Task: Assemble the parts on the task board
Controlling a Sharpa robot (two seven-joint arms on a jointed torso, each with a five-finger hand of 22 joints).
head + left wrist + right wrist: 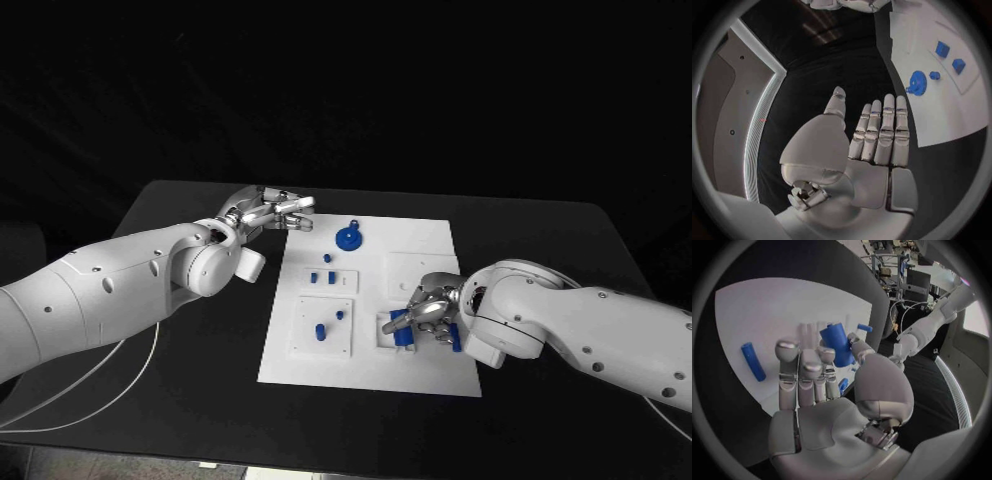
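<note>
In the head view, the right hand [426,318] is seen low over the near right part of the task board [418,245], partly hiding what it holds. In the right wrist view, a blue cylinder part [837,344] is shown pinched between thumb and fingertips [826,354], above the board; a loose blue peg [752,361] lies beside. The left hand [873,137] is held flat, fingers pressed together, empty, off the board's far left corner near a blue gear [916,81].

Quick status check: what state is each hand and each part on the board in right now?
Left hand: empty, fingers straight, off the board's far-left corner.
Right hand: pinching a blue cylinder part over the white task board.
Blue gear part: lying flat on the board.
Blue rod part: lying loose on the board.
</note>
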